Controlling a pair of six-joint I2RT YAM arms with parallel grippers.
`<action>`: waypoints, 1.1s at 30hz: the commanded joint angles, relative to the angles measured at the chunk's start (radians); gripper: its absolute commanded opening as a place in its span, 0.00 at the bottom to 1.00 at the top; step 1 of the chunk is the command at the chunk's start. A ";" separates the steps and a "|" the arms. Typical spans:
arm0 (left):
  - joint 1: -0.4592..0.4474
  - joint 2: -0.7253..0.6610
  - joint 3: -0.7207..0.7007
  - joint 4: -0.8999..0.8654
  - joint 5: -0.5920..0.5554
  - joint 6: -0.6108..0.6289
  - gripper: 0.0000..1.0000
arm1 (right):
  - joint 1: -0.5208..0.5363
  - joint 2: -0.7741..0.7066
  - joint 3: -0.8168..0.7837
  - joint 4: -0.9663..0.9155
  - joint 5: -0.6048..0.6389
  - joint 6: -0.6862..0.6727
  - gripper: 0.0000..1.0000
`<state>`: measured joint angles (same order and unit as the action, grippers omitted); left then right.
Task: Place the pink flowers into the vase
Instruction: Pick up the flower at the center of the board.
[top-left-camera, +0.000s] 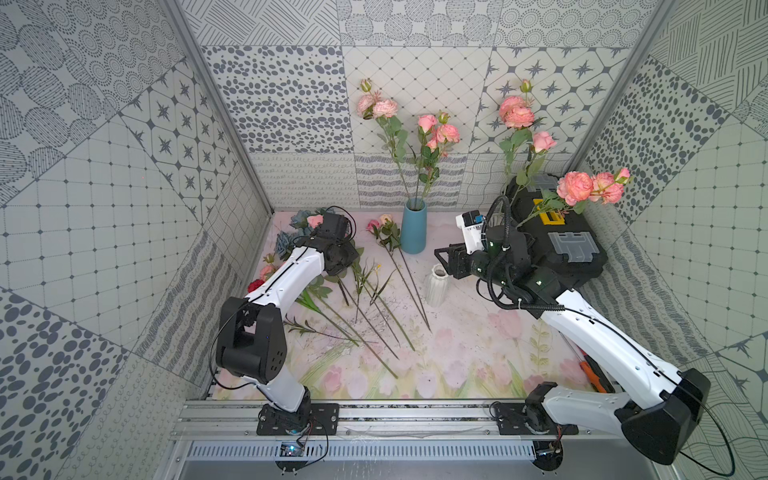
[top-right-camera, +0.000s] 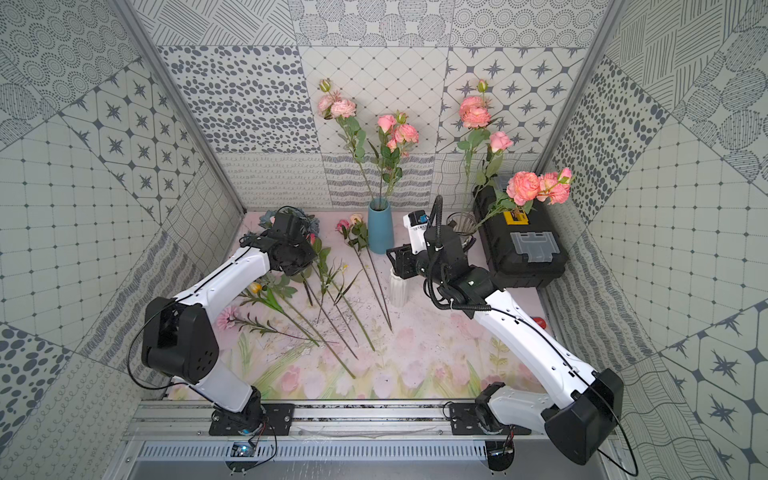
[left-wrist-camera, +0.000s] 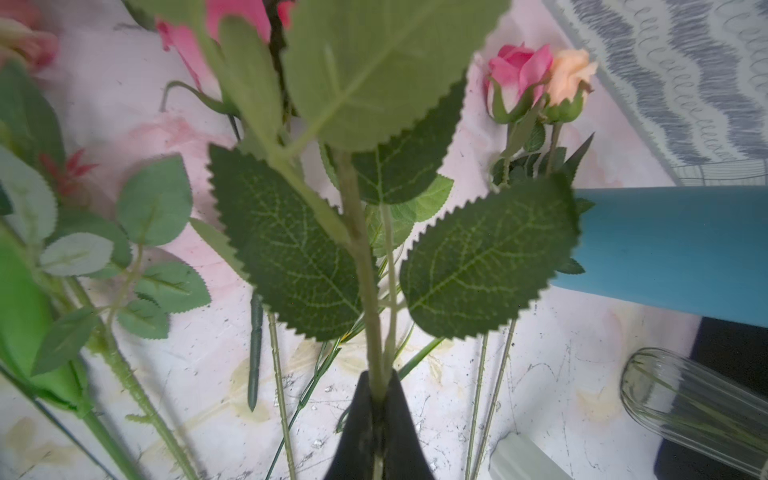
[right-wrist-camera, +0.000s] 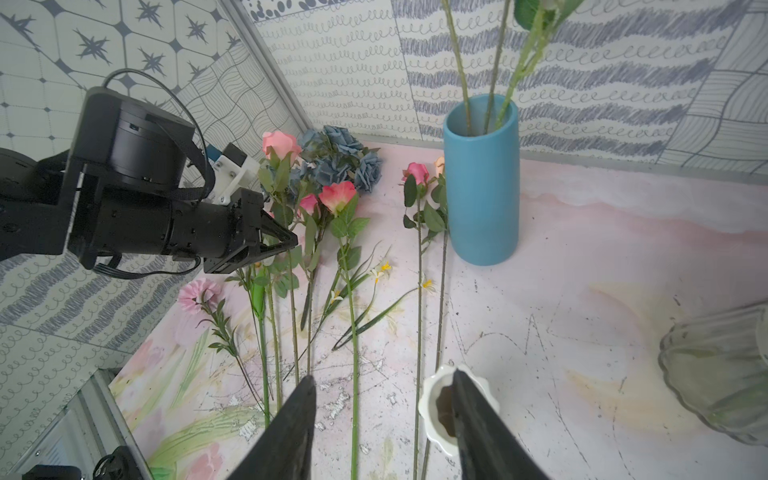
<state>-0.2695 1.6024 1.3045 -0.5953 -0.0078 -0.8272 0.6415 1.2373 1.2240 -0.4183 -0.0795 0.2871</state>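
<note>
Blue-grey flowers (right-wrist-camera: 345, 162) and loose stems (right-wrist-camera: 419, 316) crowd the pink flowers (right-wrist-camera: 337, 195).

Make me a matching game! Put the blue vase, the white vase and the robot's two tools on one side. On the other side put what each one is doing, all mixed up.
Things:
1. blue vase
2. white vase
3. left tool
4. right tool

States:
A. jaws apart, gripping nothing
B. has pink flowers standing in it
C. shut on a pink flower stem
D. standing with no flowers in it

Pairs: 1-B, 2-D, 3-C, 4-A.
</note>
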 joint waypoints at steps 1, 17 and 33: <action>0.041 -0.106 -0.060 -0.089 0.004 0.055 0.01 | 0.045 0.067 0.092 -0.064 -0.002 -0.045 0.52; 0.195 -0.211 -0.408 0.063 0.095 0.073 0.03 | 0.232 0.590 0.444 -0.254 0.116 -0.126 0.43; 0.196 -0.143 -0.434 0.161 0.077 0.054 0.05 | 0.325 0.955 0.685 -0.339 0.081 -0.171 0.36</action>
<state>-0.0795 1.4590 0.8669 -0.4786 0.0792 -0.7765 0.9535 2.1620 1.8698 -0.7509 0.0113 0.1371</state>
